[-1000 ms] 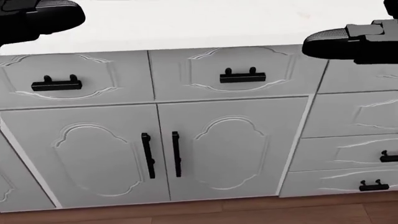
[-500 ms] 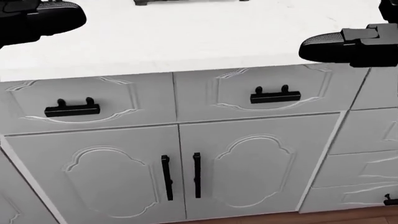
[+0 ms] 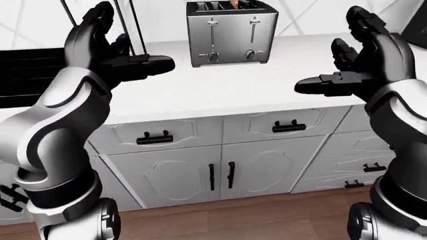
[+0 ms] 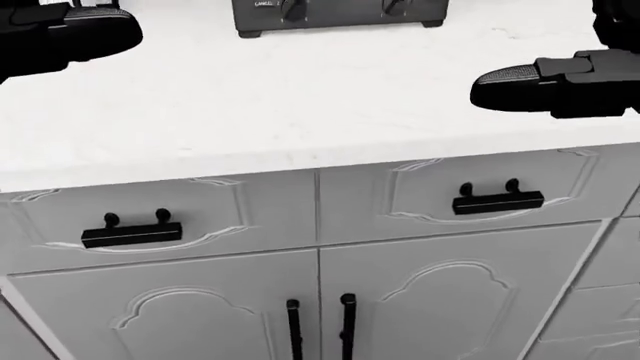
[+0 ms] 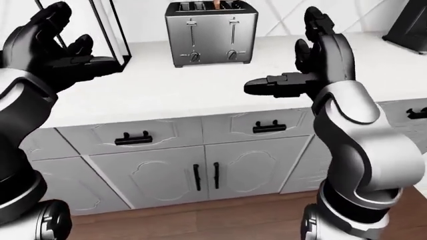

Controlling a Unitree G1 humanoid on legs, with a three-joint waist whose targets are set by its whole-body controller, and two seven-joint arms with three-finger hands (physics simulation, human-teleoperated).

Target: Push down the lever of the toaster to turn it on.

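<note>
The toaster (image 3: 232, 33) stands upright on the white counter (image 3: 254, 85), beyond both my hands and between them, its slotted face turned toward me. Two levers run in vertical slots on that face, the left lever (image 3: 212, 23) and the right lever (image 3: 254, 22), both sitting high in their tracks, so I judge neither is pressed yet. Something reddish pokes out of a top slot above the right one. Below each slot is a small knob.

My right hand (image 3: 360, 65) hangs over the counter's near part, fingers spread apart, thumb pointing in toward the middle, gripping nothing. My left hand (image 3: 110, 50) is raised likewise on the other side, fingers apart and empty, with a dark wire stand (image 3: 130, 25) just past it.

The levers lie ahead of my right hand and off to its thumb side; from the left hand they are ahead and toward its inner side. Which hand is nearer I cannot tell surely; they look about equal. The travel is straight down the toaster's face, so I expect to reach forward, come over a lever's tab, then press down. Cabinet drawers (image 4: 470, 196) sit under the counter edge, below my hands.
</note>
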